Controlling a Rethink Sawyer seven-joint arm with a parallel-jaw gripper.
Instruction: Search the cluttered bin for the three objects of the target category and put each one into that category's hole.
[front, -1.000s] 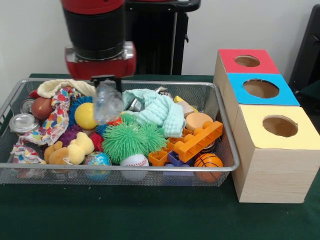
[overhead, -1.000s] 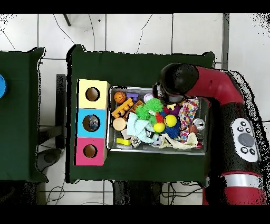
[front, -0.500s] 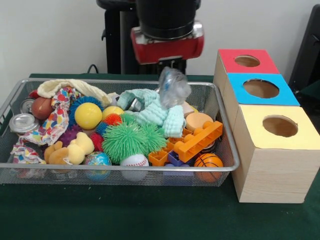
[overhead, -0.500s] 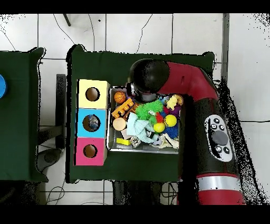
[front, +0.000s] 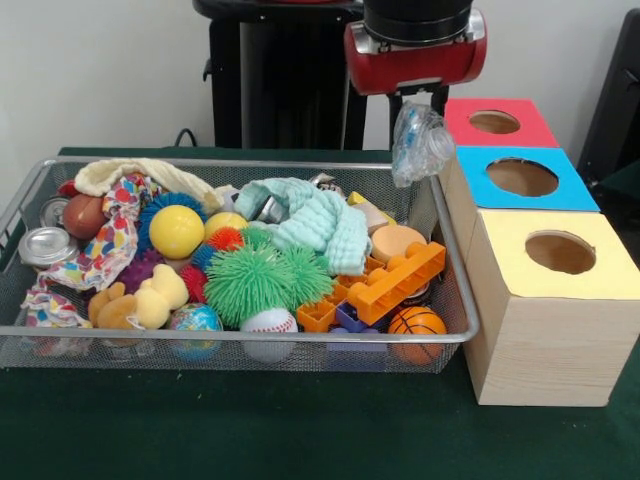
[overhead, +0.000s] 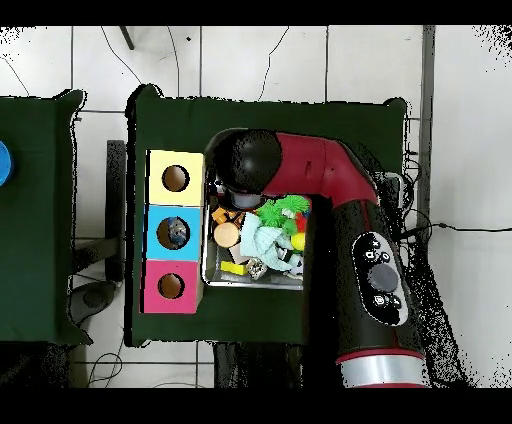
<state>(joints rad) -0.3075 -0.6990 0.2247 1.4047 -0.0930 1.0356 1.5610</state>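
Note:
My gripper (front: 418, 108) is shut on a clear crumpled plastic bottle (front: 421, 144). The bottle hangs above the right end of the wire bin (front: 240, 334), just left of the blue-topped box (front: 522, 177). Beside that box stand a red-topped box (front: 494, 122) and a yellow-topped box (front: 560, 252), each with a round hole. In the overhead view the arm's head (overhead: 243, 170) hides the gripper and bottle; it sits over the bin's corner next to the yellow box (overhead: 177, 178).
The bin holds a green spiky ball (front: 262, 278), a yellow ball (front: 176, 231), a baseball (front: 268, 321), a basketball (front: 416, 322), orange bricks (front: 398, 282), a mint cloth (front: 315, 222), a metal can (front: 46, 246) and plush toys (front: 150, 297).
The arm has swung from the bin's left side to its right end, carrying the bottle upward and toward the boxes. The yellow ball it covered now shows.

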